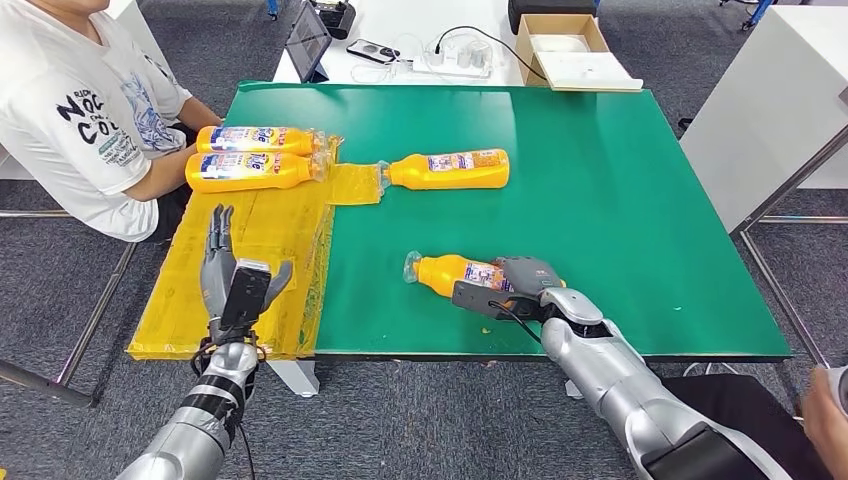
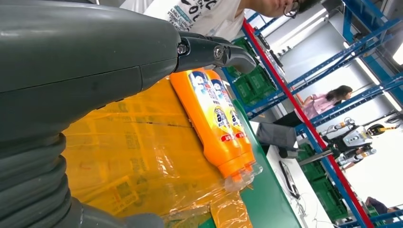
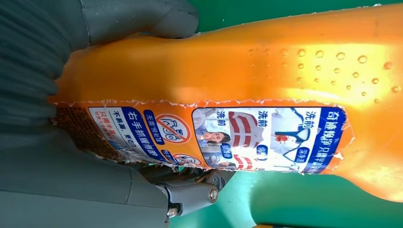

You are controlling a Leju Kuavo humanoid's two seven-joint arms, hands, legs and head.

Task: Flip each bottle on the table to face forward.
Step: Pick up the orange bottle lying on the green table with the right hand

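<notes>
I see the green table (image 1: 620, 200), with yellow sheeting (image 1: 250, 270) covering its left end. My right hand (image 1: 510, 285) grips an orange bottle (image 1: 450, 272) lying near the front edge. My left hand (image 1: 228, 275) hovers empty, fingers spread, over the sheeting.
</notes>
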